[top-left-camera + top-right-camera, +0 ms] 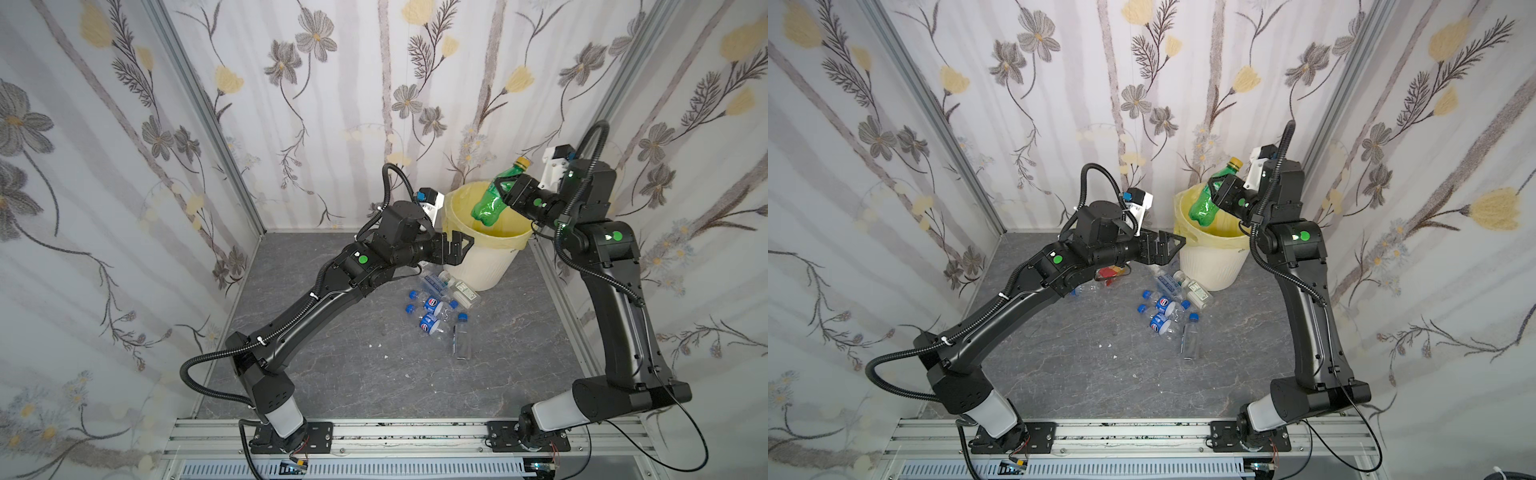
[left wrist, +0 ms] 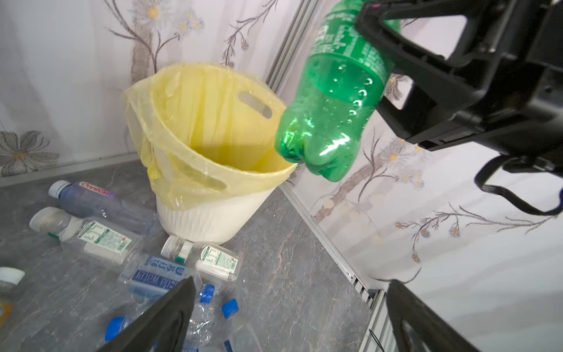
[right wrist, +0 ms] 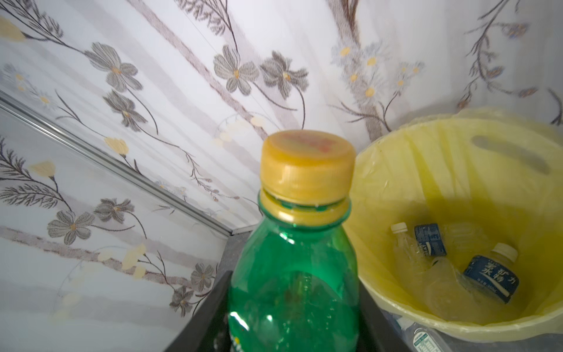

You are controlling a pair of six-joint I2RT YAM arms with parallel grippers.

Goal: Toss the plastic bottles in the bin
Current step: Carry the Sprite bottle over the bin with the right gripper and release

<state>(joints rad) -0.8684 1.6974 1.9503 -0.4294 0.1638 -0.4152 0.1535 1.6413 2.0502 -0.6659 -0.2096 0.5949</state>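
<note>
Left arm point(image 1: 316, 307) and right arm point(image 1: 623, 332): matte black shells, round green stickers point(image 1: 363, 259), black corrugated hoses point(image 1: 185, 374), white camera housings point(image 1: 552, 170). Pale grey sleeves point(image 1: 282, 415) next to aluminium rail point(image 1: 415, 434); black screwed plates point(image 1: 320, 434) on rail. Left gripper point(image 1: 459, 243), right gripper point(image 1: 500, 189): black triangular fingers point(image 1: 1169, 242).

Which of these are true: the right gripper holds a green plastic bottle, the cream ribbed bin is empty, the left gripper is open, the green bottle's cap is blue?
The right gripper holds the green plastic bottle: true.
The cream ribbed plastic bin is empty: false, clear plastic bottles lie inside.
The left gripper is open: true.
The green bottle's cap is blue: false, it is yellow.
</note>
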